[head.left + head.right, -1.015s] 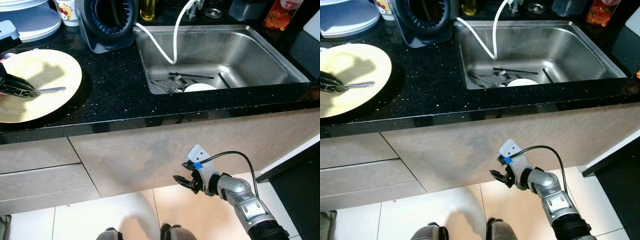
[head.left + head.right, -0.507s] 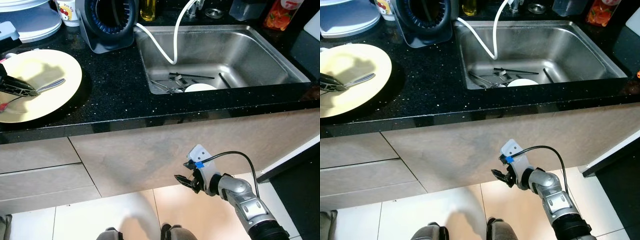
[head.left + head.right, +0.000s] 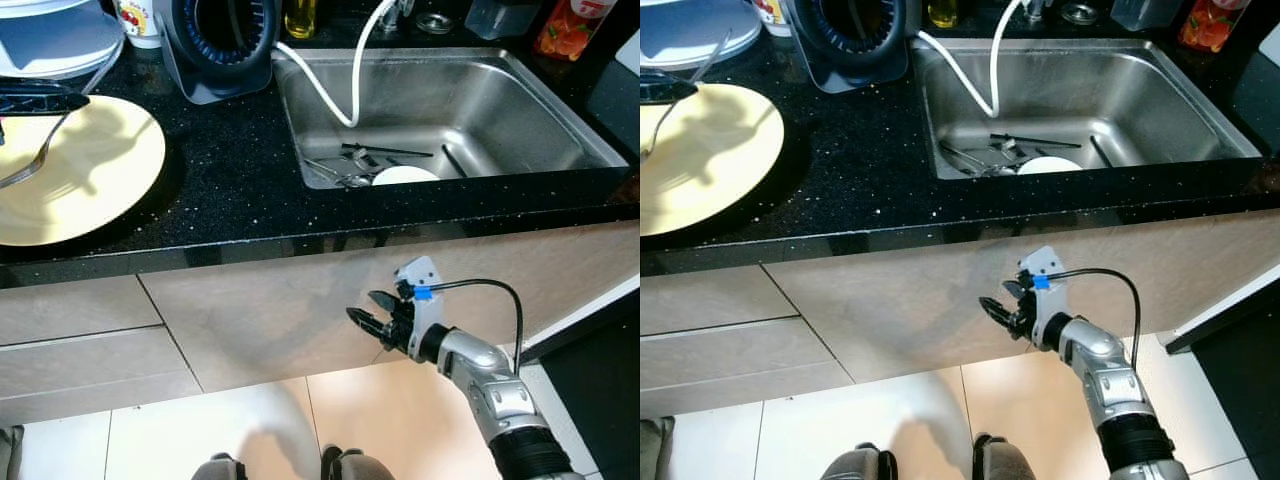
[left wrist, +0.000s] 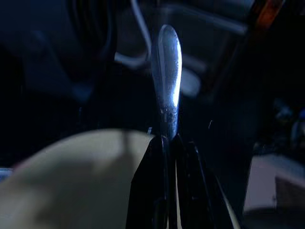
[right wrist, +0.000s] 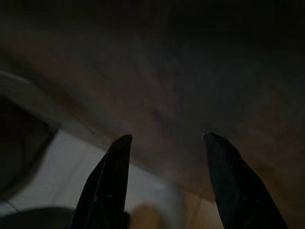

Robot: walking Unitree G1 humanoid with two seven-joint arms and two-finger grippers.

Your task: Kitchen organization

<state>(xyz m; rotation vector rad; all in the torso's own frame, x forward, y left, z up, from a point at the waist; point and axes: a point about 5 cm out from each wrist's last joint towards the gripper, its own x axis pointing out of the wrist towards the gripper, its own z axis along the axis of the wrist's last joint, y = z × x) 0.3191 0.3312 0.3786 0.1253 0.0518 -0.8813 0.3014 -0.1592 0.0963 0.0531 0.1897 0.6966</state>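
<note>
- The fork hung lifted above the yellow plate, tines down over the plate's left part, its handle rising toward the black fingers at the counter's left edge.
- The left gripper was pressed together on the fork's handle, whose rounded end stuck out past the fingertips in the left wrist view; in the left eye view its fingers lay over the plate's back rim.
- The yellow plate sat on the black countertop near its front-left corner, just in front of a stack of white dishes.
- A black round appliance stood at the counter's back edge, just left of the sink.
- In the steel sink, a small white dish and some cutlery lay near the front wall, and a white hose looped down from the tap.
- An orange-labelled bottle stood at the back-right corner.
- The right gripper hung below the counter's front edge, before the beige cabinet front, with its fingers spread and holding nothing.
</note>
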